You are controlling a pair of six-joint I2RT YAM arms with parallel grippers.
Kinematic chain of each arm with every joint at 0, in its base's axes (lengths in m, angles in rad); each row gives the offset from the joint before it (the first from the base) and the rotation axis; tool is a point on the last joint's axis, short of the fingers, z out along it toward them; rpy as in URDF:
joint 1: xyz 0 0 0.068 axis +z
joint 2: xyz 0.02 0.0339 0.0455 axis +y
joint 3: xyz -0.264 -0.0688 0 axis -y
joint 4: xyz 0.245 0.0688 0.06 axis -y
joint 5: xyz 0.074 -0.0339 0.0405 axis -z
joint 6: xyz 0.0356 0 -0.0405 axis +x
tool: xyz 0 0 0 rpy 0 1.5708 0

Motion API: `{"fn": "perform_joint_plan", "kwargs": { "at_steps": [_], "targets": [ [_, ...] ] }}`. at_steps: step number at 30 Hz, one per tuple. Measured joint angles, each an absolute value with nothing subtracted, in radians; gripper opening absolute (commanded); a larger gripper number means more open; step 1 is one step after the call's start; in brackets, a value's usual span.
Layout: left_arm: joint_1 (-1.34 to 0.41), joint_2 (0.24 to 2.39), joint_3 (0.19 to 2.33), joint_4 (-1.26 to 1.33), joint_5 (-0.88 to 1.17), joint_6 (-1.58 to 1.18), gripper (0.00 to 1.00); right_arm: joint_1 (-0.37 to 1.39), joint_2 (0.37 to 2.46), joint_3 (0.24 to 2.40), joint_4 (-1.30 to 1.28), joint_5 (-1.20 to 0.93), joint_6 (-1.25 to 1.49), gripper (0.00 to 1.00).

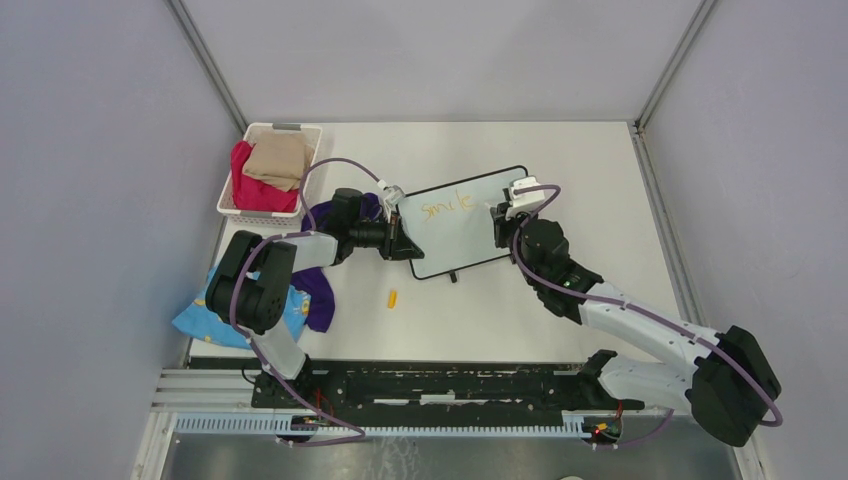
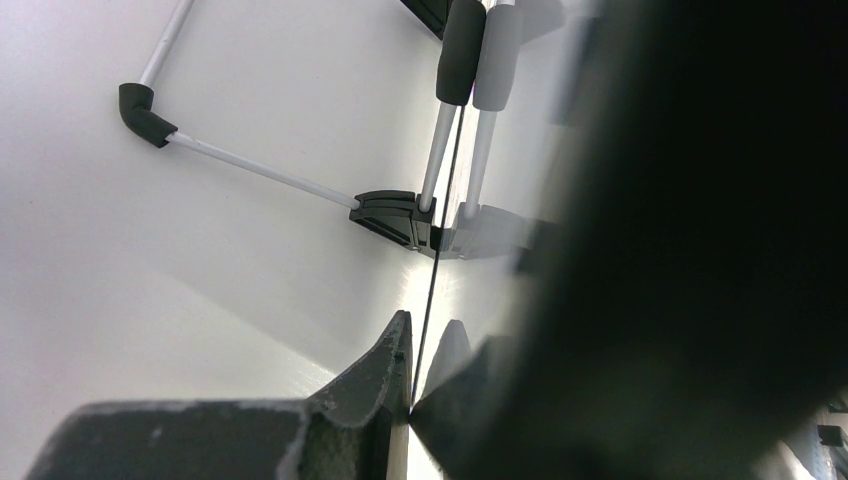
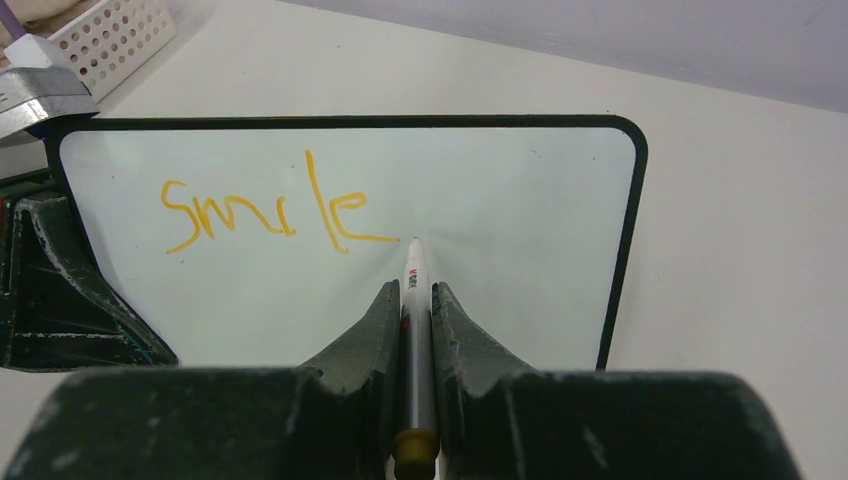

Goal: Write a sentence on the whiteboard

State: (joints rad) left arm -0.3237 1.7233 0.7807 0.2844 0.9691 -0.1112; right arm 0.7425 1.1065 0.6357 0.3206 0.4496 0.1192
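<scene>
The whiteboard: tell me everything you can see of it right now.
The whiteboard is a small, glossy white panel in a thin black frame with rounded corners. One little black foot shows on its near edge. It lies askew on the table. The orange word smile is written at its upper left. The left gripper clamps its left edge, and the marker in the right gripper hovers just off its surface, just after the last letter.

Table-top view: the whiteboard [image 1: 465, 245] stands at the centre of the table [image 1: 600, 180]. The left gripper [image 2: 428, 330] pinches its left edge. At its right, the right gripper [image 3: 414, 295] holds a marker [image 3: 413, 262] just off the board, just right of the word [image 1: 446, 207]. A basket [image 1: 262, 213] holding 2 cloths [image 1: 278, 158] sits behind-left, and a cap [image 1: 393, 298] lies in front.
</scene>
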Motion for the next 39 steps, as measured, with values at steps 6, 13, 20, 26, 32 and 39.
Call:
{"fn": "perform_joint_plan", "kwargs": {
  "at_steps": [6, 13, 20, 26, 32, 39],
  "targets": [
    [-0.324, 1.723, 0.781, 0.283, 0.969, -0.11, 0.19, 0.725, 1.1, 0.624, 0.345, 0.446, 0.13, 0.0],
    [-0.324, 1.723, 0.781, 0.282, 0.969, -0.11, 0.19, 0.722, 1.108, 0.624, 0.373, 0.438, 0.134, 0.0],
    [-0.324, 1.723, 0.784, 0.277, 0.968, -0.11, 0.19, 0.718, 1.142, 0.624, 0.376, 0.424, 0.135, 0.0],
    [-0.324, 1.723, 0.785, 0.274, 0.966, -0.11, 0.19, 0.717, 1.16, 0.624, 0.377, 0.422, 0.138, 0.0],
    [-0.324, 1.723, 0.786, 0.274, 0.966, -0.11, 0.19, 0.717, 1.16, 0.624, 0.377, 0.418, 0.142, 0.0],
    [-0.325, 1.725, 0.786, 0.274, 0.965, -0.11, 0.19, 0.717, 1.129, 0.611, 0.355, 0.396, 0.161, 0.0]
  ]
}}
